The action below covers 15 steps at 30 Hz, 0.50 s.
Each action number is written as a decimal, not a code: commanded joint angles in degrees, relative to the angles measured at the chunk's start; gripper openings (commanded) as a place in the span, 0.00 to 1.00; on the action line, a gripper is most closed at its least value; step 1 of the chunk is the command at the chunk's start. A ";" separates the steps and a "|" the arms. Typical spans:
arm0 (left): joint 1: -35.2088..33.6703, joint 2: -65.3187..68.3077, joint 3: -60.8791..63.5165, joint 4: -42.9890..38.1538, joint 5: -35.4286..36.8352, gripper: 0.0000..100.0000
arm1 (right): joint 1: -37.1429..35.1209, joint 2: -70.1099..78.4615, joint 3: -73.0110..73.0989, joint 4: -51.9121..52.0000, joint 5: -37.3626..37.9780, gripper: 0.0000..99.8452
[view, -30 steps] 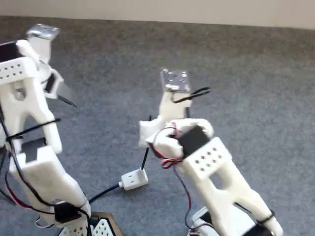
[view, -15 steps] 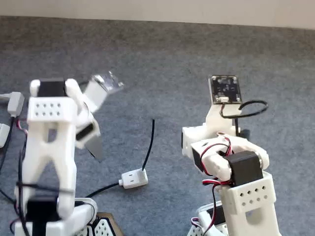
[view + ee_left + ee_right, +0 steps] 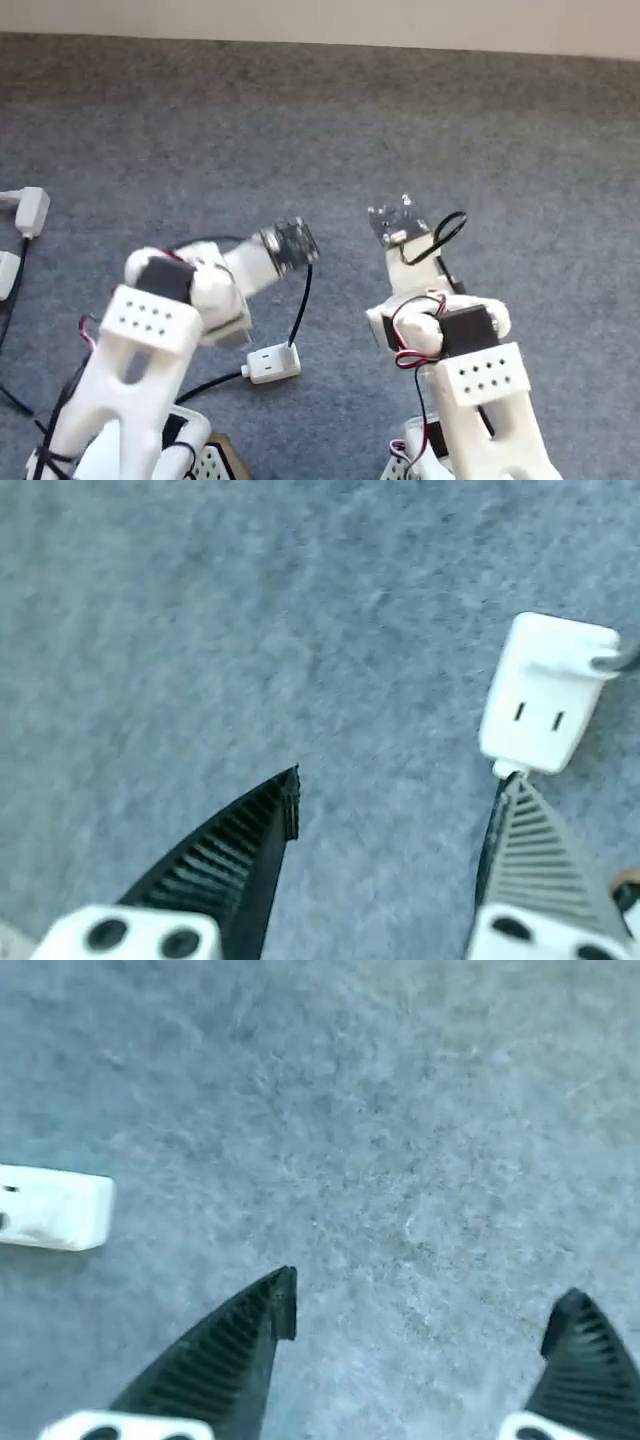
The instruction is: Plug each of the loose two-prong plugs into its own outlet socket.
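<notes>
Left gripper (image 3: 397,785), right gripper (image 3: 428,1292) spread, empty

White socket (image 3: 272,364) lies on grey carpet (image 3: 520,130) between left arm (image 3: 150,335) and right arm (image 3: 475,375).

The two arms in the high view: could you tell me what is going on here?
Neither arm holds anything. The left gripper is open just beside the white outlet socket, whose two slots show. The right gripper is open above bare grey table. What look like other outlet sockets lie at the table's left edge, one with a plug in it.
</notes>
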 commanded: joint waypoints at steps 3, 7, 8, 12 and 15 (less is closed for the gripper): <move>9.10 -5.67 13.14 -8.62 -0.26 0.31 | 3.65 -1.01 13.41 -16.31 1.41 0.35; 11.12 -5.49 14.46 -8.97 0.09 0.31 | 3.47 -1.01 18.07 -20.44 1.41 0.35; 11.30 -5.41 14.55 -9.93 0.70 0.31 | 3.56 -1.01 18.77 -21.32 1.41 0.35; 11.47 -5.32 18.77 -17.05 1.67 0.31 | 3.56 -1.01 19.65 -22.11 1.41 0.35; 11.47 -5.32 24.40 -24.97 1.76 0.31 | 3.56 -1.01 19.74 -22.11 1.41 0.35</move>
